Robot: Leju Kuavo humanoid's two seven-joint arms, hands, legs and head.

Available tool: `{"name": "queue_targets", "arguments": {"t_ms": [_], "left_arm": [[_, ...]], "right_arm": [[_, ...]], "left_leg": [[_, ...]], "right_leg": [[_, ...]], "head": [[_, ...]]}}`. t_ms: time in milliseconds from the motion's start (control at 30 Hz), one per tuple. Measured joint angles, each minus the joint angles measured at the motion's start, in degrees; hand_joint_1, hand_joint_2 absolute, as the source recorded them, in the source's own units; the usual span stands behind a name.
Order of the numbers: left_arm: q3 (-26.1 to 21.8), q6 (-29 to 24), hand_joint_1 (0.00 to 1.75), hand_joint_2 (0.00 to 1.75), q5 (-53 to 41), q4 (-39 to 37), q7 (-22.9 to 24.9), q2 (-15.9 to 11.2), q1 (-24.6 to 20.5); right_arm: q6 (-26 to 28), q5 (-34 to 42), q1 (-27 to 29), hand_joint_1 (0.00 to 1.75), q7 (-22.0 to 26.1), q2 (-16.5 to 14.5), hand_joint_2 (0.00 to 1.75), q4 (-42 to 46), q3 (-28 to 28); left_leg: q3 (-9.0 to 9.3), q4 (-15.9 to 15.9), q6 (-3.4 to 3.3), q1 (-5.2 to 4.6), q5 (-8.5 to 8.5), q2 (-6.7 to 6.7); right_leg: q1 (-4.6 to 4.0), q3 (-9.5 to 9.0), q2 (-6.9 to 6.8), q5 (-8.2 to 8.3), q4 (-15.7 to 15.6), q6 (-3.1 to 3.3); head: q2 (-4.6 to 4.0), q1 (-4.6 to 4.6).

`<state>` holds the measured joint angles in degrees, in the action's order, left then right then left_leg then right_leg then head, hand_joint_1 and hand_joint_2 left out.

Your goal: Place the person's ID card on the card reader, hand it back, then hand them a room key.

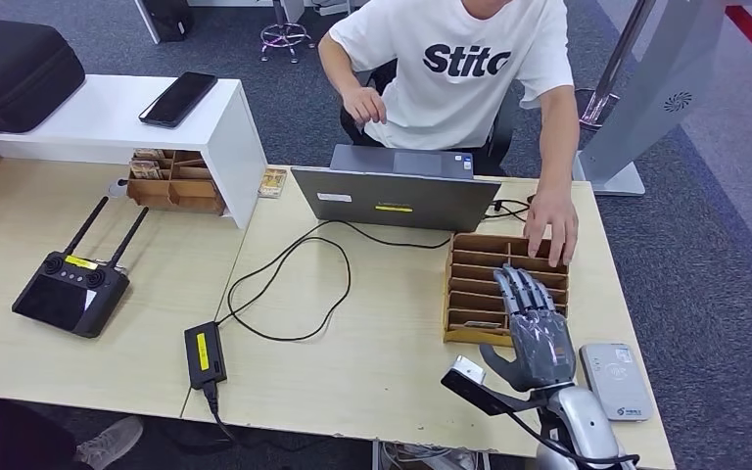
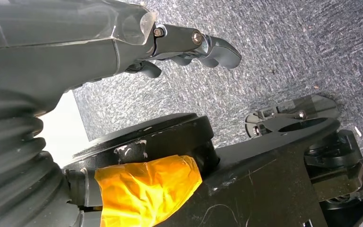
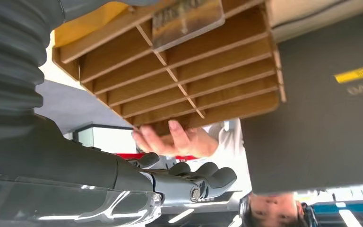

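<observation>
I am seeing my right hand (image 1: 539, 338) hovering over the near edge of the slotted brown wooden card rack (image 1: 480, 284), fingers stretched apart and gripping nothing. The white rectangular card reader (image 1: 618, 380) is lying just beside it. A person's hand (image 1: 551, 227) is resting on the rack's far edge. My left hand (image 2: 189, 47) is hanging over grey carpet, fingers loosely curled, holding nothing. I cannot tell where the ID card is.

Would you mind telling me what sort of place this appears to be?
Probably an office mocked up as a reception desk: a card reader, a slotted wooden card rack, and a laptop with a person seated behind.
</observation>
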<state>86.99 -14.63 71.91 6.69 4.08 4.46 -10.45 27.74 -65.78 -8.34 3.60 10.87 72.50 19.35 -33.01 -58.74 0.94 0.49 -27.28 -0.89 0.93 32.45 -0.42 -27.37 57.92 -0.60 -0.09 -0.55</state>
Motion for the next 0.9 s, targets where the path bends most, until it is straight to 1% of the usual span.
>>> {"name": "queue_targets", "arguments": {"t_ms": [333,900], "left_arm": [[0.0,0.0,0.00,1.75,0.1,0.0,0.0,0.0,0.0],[0.0,-0.1,0.00,1.75,0.3,0.0,0.0,0.0,0.0]], "right_arm": [[-0.1,0.3,-0.5,0.00,-0.4,-0.3,1.75,-4.8,0.0],[-0.2,1.0,-0.5,0.00,-0.1,-0.9,1.75,-7.8,0.0]], "left_leg": [[0.00,0.0,0.00,0.00,0.00,0.00],[0.00,0.0,0.00,0.00,0.00,0.00]], "right_leg": [[0.00,0.00,0.00,0.00,0.0,0.00],[0.00,0.00,0.00,0.00,0.0,0.00]], "head": [[0.00,0.00],[0.00,0.00]]}}
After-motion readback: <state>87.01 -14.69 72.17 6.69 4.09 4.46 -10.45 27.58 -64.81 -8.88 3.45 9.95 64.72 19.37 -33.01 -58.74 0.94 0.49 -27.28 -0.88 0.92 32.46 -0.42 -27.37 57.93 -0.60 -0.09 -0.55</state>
